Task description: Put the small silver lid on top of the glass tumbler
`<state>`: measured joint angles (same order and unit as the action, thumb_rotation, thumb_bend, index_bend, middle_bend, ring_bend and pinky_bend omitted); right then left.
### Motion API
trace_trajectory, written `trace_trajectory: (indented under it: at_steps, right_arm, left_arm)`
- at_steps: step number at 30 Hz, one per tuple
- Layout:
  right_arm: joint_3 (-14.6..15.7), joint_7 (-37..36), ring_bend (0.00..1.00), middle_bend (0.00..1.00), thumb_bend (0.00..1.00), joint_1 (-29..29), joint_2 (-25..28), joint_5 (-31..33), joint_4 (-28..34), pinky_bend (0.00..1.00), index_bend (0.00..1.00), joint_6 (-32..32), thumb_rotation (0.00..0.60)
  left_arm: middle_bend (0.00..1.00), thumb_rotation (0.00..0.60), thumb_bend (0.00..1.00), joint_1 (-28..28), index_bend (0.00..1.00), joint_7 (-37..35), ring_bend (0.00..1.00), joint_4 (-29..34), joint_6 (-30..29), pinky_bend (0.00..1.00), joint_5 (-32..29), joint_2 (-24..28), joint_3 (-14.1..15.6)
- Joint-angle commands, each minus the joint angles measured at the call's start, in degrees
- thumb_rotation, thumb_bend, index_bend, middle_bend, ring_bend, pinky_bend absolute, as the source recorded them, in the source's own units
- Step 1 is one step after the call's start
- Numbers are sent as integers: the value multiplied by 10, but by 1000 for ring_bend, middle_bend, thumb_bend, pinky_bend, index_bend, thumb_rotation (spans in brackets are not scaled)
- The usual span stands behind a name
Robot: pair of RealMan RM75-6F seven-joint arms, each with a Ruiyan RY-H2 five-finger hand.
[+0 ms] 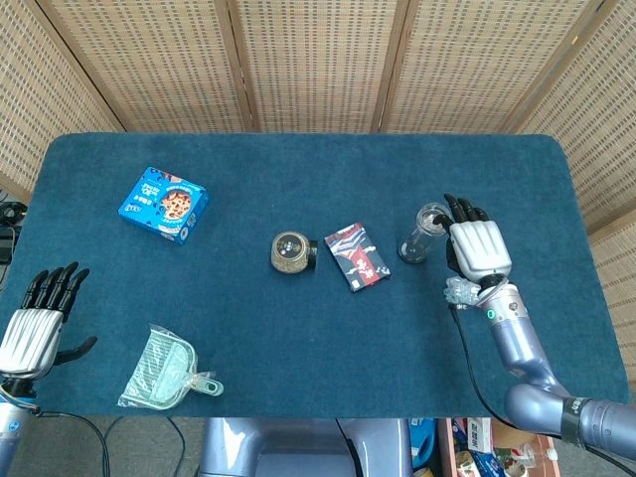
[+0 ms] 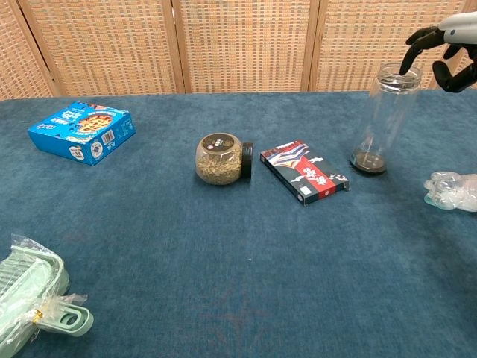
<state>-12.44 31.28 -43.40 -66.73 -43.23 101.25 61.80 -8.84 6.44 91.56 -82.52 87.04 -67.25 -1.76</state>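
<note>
The head view looks steeply down on the whole counter; the chest view looks low across it toward the screen; both share its middle.
</note>
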Motion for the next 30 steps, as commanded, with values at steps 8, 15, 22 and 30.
trace_trajectory:
  at_steps: [8, 15, 22, 30]
  right_arm:
    - [2, -1, 0, 0, 943, -2, -2, 7, -6, 197, 300, -3, 600]
    - [3, -4, 0, 0, 944, -5, -7, 9, -15, 196, 305, -7, 600]
    - [5, -3, 0, 0, 944, -7, -9, 14, -17, 197, 309, -11, 600]
    - [8, -1, 0, 0, 944, -10, -12, 18, -19, 197, 309, -14, 600]
  left_arm:
    - [0, 600, 208, -1, 0, 1, 0, 0, 1, 0, 2, -1, 1]
    - [0, 600, 208, -1, 0, 3, 0, 1, 1, 0, 2, -1, 1]
    - [0, 600, 208, -1, 0, 2, 0, 1, 1, 0, 2, -1, 1]
    - [0, 600, 208, -1, 0, 2, 0, 1, 0, 0, 1, 0, 1]
